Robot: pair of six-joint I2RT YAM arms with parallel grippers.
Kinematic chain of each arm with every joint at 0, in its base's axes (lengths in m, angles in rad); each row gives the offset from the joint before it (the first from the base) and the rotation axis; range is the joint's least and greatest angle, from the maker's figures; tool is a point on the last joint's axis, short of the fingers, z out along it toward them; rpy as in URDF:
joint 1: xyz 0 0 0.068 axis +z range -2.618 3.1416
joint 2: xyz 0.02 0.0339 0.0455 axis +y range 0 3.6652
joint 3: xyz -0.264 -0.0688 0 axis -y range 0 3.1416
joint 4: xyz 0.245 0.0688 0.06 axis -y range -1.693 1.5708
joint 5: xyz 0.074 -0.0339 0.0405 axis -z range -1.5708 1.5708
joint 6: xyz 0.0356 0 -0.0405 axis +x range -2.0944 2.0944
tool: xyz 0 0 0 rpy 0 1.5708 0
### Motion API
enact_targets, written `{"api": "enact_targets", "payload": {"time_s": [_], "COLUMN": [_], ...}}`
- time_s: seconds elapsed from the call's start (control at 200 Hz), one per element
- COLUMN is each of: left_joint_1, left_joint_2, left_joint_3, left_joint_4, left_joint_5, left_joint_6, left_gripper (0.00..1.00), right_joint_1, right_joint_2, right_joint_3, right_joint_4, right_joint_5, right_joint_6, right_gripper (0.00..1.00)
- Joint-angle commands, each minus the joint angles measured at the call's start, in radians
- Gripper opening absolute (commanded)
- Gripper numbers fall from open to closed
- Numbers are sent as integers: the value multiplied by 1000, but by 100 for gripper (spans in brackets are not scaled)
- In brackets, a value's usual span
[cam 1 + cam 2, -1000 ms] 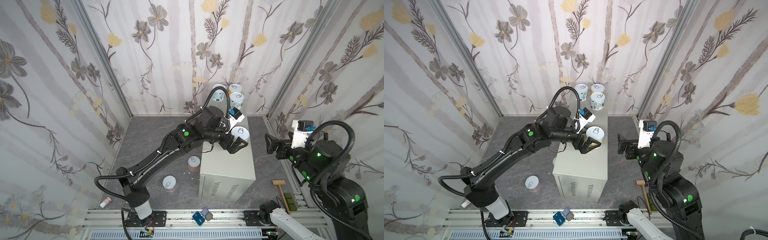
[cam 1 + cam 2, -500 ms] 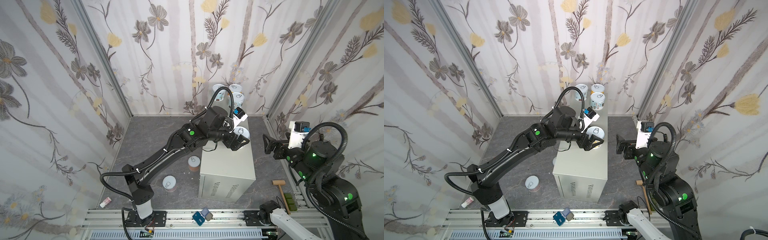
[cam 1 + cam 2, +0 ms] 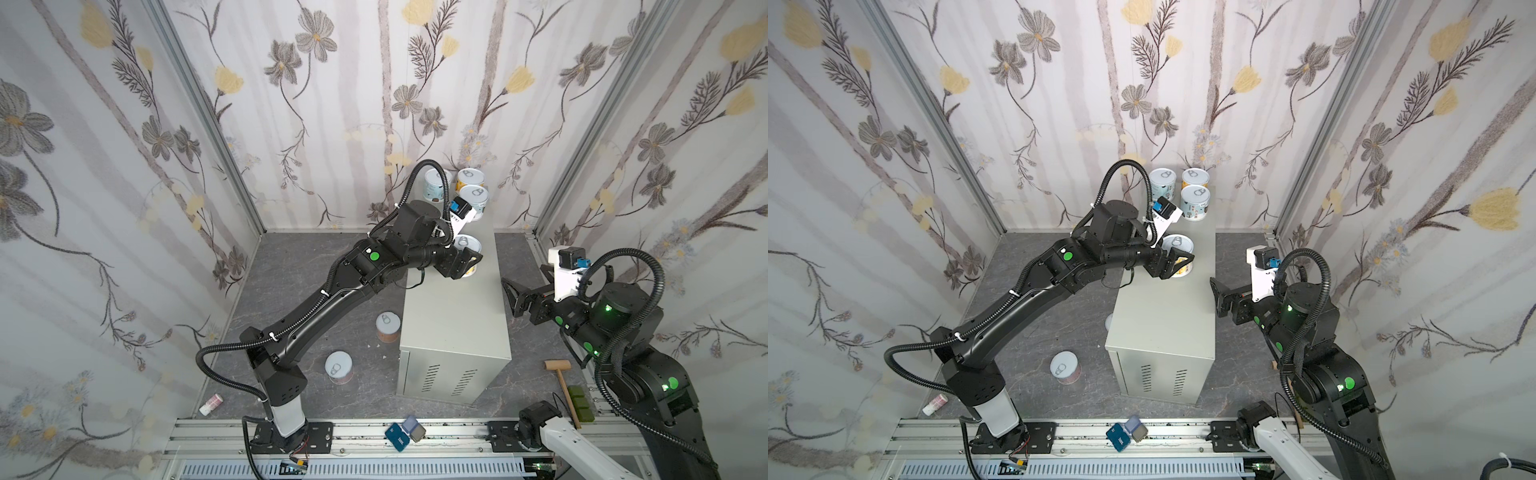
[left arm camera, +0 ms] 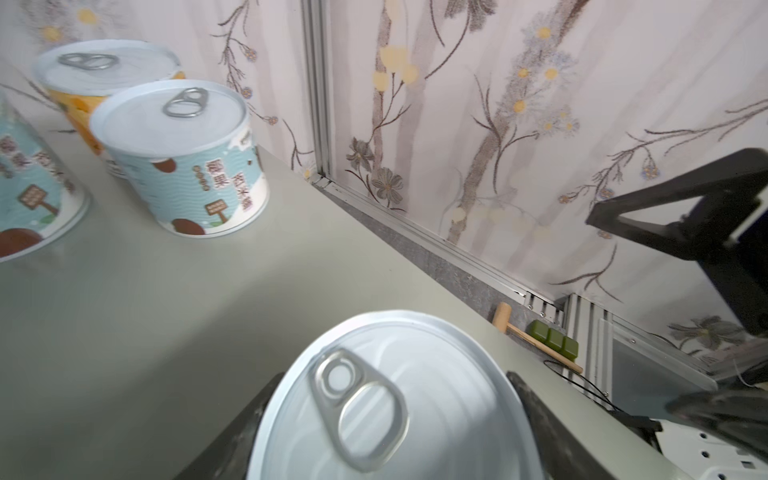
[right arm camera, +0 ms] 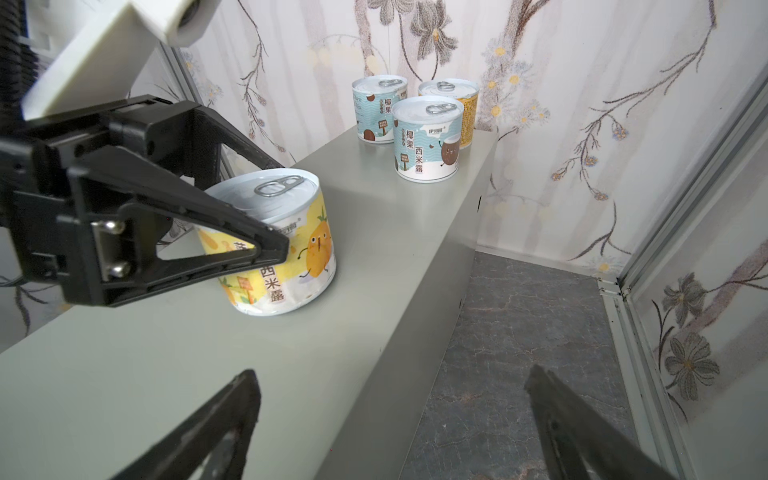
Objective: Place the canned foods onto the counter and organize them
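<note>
Nearest you, on the dark floor: a pink-and-white tube [image 3: 211,404] far left, not part of the job, and a wooden mallet [image 3: 559,376] w/ a green block [image 3: 578,403] on the right. Two task cans stand on the floor left of the counter [image 3: 453,324]. The pink can [image 3: 338,368] is nearer; the salmon can [image 3: 387,328] is just beside the cabinet's left wall. Both are upright, lids up, so prob. easy side grabs.

Mid-scene, your R gripper [image 5: 392,374] hangs wide, holding nothing, just off the counter's right edge. It looks parked clear so the L arm has the top to itself, and its cam gives you a side view of the grasp.

A bit further, the L gripper [image 3: 470,255] reaches in from the left, side-on, one finger each side of the yellow can [image 5: 307,249]. That can sits on the counter top, past the middle, toward the right edge. Jaws are still wide and close to the label on both sides; they're most likely pressing. The side-on hold keeps the pull-tab lid clear.

Far end, by the wall: a light blue can [image 3: 435,186], an orange can [image 3: 471,179] and a 2nd light blue can [image 3: 474,201], packed tight. My guess is the yellow one joins that cluster, leaving near space for the floor pair.
</note>
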Motion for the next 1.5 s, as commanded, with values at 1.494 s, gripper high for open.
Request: {"api": "enact_targets", "payload": {"time_s": [1.494], "left_joint_1": [200], "left_joint_2": [92], "left_joint_3": [-8], "left_joint_4": [117], "left_joint_5": [-5], "left_joint_6": [90], "left_gripper": [90], "right_joint_1": [1], "right_joint_2": [78], "right_joint_3": [96], "right_joint_4": [81], "right_joint_5": [-20], "right_joint_6": [-17], "right_gripper": [100]}}
